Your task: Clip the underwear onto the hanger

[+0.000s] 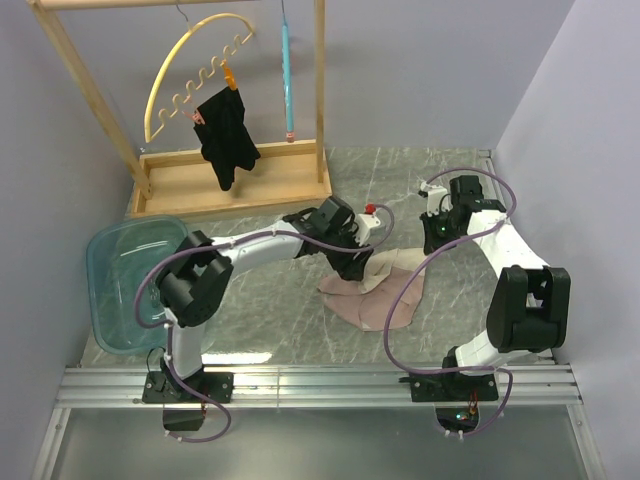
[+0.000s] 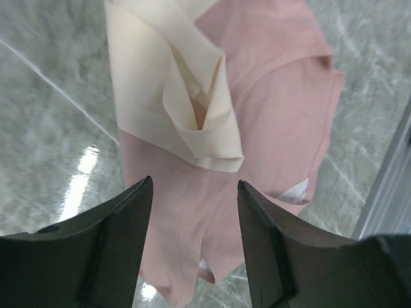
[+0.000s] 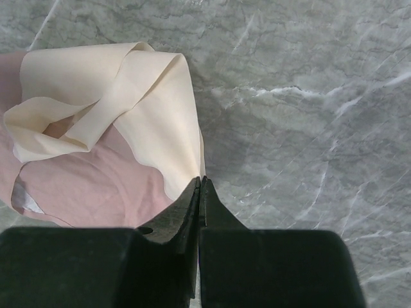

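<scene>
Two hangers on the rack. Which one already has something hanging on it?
The yellow arched hanger on the left: a black garment hangs from it. The thin blue hanger to its right carries nothing.

Nothing legible — the underwear [image 2: 270,122] shows no readable print on its cream waistband [image 2: 148,96].

underwear [image 1: 372,292]: dusty pink-beige briefs with a wide cream waistband
underwear pose: crumpled on the marble tabletop [image 1: 270,300], waistband folded over itself in a loose loop on the pink cloth
hanger [image 1: 287,70]: thin, light blue, seen edge-on
hanger place: hangs upright inside the wooden rack [image 1: 321,100], well apart from the briefs
</scene>
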{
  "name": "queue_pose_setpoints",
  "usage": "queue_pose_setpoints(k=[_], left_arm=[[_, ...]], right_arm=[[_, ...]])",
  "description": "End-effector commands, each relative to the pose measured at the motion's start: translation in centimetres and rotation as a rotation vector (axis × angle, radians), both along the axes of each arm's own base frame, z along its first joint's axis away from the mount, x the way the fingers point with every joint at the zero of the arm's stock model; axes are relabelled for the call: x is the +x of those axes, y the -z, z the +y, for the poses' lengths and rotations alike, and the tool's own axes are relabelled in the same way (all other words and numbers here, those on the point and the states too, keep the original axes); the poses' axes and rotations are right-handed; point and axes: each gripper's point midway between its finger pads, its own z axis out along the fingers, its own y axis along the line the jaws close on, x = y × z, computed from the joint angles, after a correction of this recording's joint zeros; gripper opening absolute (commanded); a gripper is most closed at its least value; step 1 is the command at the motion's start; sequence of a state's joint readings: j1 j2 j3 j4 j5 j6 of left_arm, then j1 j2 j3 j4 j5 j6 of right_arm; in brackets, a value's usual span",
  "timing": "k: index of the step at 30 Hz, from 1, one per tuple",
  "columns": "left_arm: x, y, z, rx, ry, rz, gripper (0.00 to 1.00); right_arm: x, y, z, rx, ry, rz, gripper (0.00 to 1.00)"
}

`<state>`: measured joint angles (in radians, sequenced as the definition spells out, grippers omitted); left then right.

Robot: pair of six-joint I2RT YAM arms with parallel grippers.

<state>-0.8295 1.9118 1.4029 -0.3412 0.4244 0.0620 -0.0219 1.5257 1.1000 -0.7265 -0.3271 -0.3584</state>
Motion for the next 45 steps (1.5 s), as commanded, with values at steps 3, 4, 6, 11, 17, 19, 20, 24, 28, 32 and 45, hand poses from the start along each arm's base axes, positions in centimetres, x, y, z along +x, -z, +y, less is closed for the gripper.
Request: queue_pose_setpoints(k=[3, 4, 6, 11, 17, 19, 20, 24, 28, 32, 45], left_arm=[[0.7, 0.1, -1.9, -0.046, -0.012, 0.028, 0.61], [0.7, 0.0, -2.2, -0.055, -0.005, 0.028, 0.61], [0.7, -0.2, -2.7, -0.070, 0.003, 0.031, 0.61], [0.2, 0.1, -3.8, -0.091, 0.037, 0.042, 0.60], [0.5, 1.3, -4.6, -0.091, 0.009, 0.079, 0.53], [0.5, 1.7, -4.8, -0.089, 0.006, 0.093, 0.47], [0.5, 1.9, -4.8, -0.086, 0.002, 0.097, 0.43], [2.7, -0.2, -3.6, -0.098, -0.064, 0.051, 0.10], [6.0, -4.5, -0.3, -0.090, -0.160, -0.056, 0.00], [8.8, -9.8, 3.7, -0.055, -0.234, -0.254, 0.00], [9.1, -24.0, 12.9, -0.069, -0.446, -0.659, 0.00]], right_arm=[[0.7, -1.4, -0.2, 0.005, -0.009, -0.041, 0.00], [0.7, -1.4, -0.2, 0.005, -0.010, -0.041, 0.00], [0.6, -1.3, -0.2, 0.005, -0.012, -0.038, 0.00], [0.8, -1.3, -0.2, 0.007, -0.010, -0.038, 0.00], [0.7, -1.2, -0.2, 0.012, -0.007, -0.037, 0.00], [0.6, -1.3, -0.2, 0.015, -0.010, -0.037, 0.00], [0.6, -1.3, -0.2, 0.017, -0.009, -0.037, 0.00], [0.4, -1.8, -0.5, 0.015, -0.011, -0.047, 0.00], [0.4, -3.5, -0.4, 0.029, -0.021, -0.095, 0.00], [0.9, -6.1, 0.3, 0.063, -0.036, -0.172, 0.00], [2.5, -21.2, 1.5, 0.085, -0.110, -0.606, 0.00]])
